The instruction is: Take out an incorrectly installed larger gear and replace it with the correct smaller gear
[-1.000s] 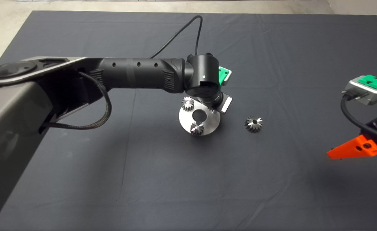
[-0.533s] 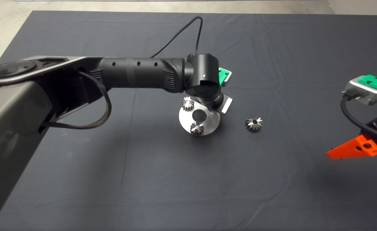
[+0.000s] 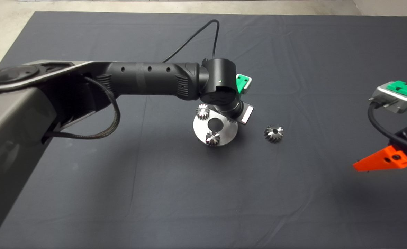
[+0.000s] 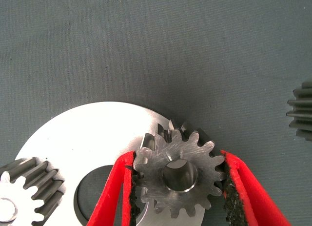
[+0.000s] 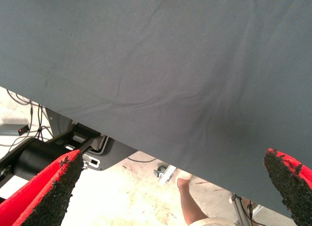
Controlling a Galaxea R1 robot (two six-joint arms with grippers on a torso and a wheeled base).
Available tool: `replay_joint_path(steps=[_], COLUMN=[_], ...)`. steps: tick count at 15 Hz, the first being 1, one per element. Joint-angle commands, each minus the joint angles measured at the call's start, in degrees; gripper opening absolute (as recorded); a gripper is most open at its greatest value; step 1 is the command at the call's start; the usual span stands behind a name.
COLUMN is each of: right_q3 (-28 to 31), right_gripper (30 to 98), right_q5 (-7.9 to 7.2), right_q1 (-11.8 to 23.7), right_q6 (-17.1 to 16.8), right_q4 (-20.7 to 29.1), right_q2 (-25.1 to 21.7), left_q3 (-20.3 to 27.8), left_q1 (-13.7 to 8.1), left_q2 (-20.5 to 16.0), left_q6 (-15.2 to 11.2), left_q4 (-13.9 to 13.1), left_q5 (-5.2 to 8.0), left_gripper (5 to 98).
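From above, the left arm reaches in over the dark mat [image 3: 86, 193], its wrist hanging over the far right part of a round steel plate [image 3: 224, 133] near the middle of the mat. The left gripper [image 3: 232, 119] is mostly hidden under that wrist here. Two small gears stand on the plate: one at its far left edge [image 3: 202, 111] and one at its near edge [image 3: 213, 138]. The larger gear [image 3: 273, 133], dark with flaring teeth, lies on the mat to the right of the plate, apart from it. The right gripper [image 3: 380, 163] waits at the right edge of the mat, well away from the plate. In the left wrist view, the left gripper [image 4: 178, 179] is clamped on the smaller gear [image 4: 178, 173]: each black pad presses against the teeth on one side, and the round bore faces the camera. That gear sits over the edge of the plate [image 4: 87, 143]; whether it rests on the plate cannot be told. Another small gear [image 4: 27, 187] shows at the picture's edge on the plate, and part of the larger gear [image 4: 303, 111] shows off to the side on the mat. In the right wrist view, the right gripper [image 5: 178, 187] has its fingers [image 5: 51, 189] spread wide apart with nothing between them, over the mat's edge; beyond it are the floor, some cables and a person's leg [image 5: 192, 206].
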Motion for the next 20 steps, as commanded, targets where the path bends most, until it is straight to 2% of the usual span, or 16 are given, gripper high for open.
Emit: replay_joint_path(steps=[1,8,12,16,20], right_q3=[0.10,0.10,0.10,0.10,0.10], right_gripper=[97.7,97.7,97.7,97.7,97.7], right_q5=[0.22,0.16,0.16,0.25,0.25], right_q1=[1.02,1.02,1.02,1.02,1.02], right_q6=[0.22,0.22,0.18,0.13,0.13], right_q4=[1.74,1.74,1.74,1.74,1.74], right_q2=[-0.05,-0.04,-0.05,-0.13,-0.31], left_q3=[0.05,-3.11,-2.94,-0.40,0.40], left_q1=[-1.31,-1.31,-1.31,-1.48,-1.45], left_q2=[0.36,0.36,0.36,0.32,0.27], left_q6=[-0.14,0.48,0.92,1.01,1.09], left_q4=[-1.15,-1.07,-1.07,-1.07,-0.98], left_q5=[-2.00,-2.18,-1.44,0.32,3.18], left_gripper=[32.6,32.6,32.6,32.6,32.4])
